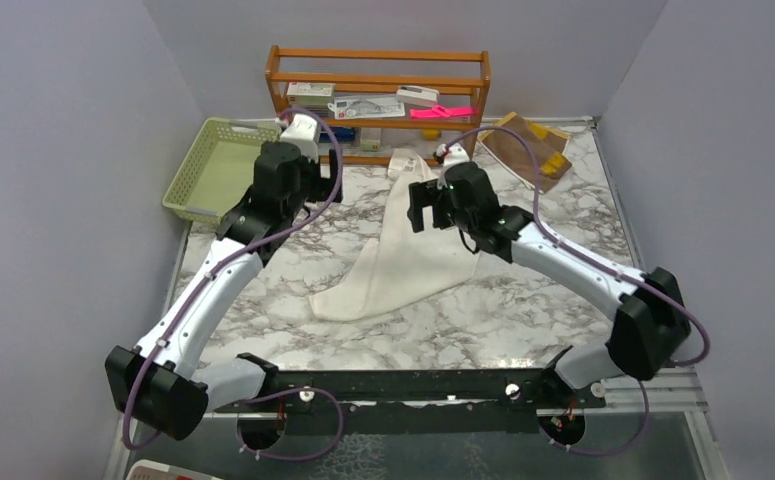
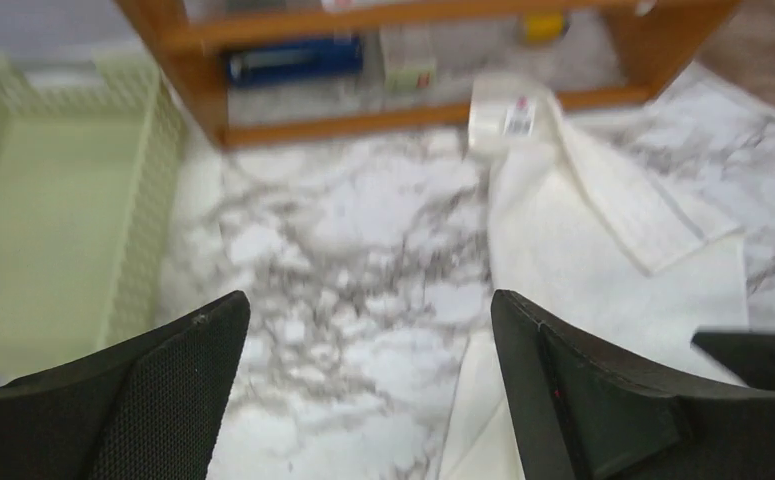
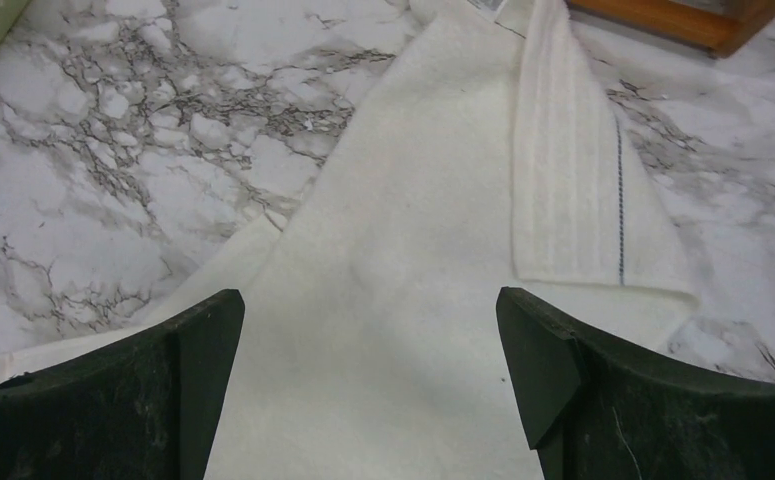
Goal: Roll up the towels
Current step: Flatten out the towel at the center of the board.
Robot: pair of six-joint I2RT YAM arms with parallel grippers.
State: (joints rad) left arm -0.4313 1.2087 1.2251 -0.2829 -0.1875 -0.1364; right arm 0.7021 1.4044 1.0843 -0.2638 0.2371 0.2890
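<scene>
The cream-white towel (image 1: 403, 255) lies loosely spread on the marble table (image 1: 523, 320), its far end folded over with a label showing (image 2: 520, 117). The brown towel with mustard-yellow patches (image 1: 528, 150) lies crumpled at the back right. My right gripper (image 1: 425, 212) hovers over the white towel's upper part, jaws wide open with only cloth (image 3: 413, 250) below them. My left gripper (image 2: 368, 310) is open over bare marble just left of the towel's edge (image 2: 583, 230). Neither gripper holds anything.
A wooden shelf (image 1: 378, 95) with small items stands against the back wall. A pale green basket (image 1: 213, 165) sits at the back left, close to the left gripper. Grey walls close in both sides.
</scene>
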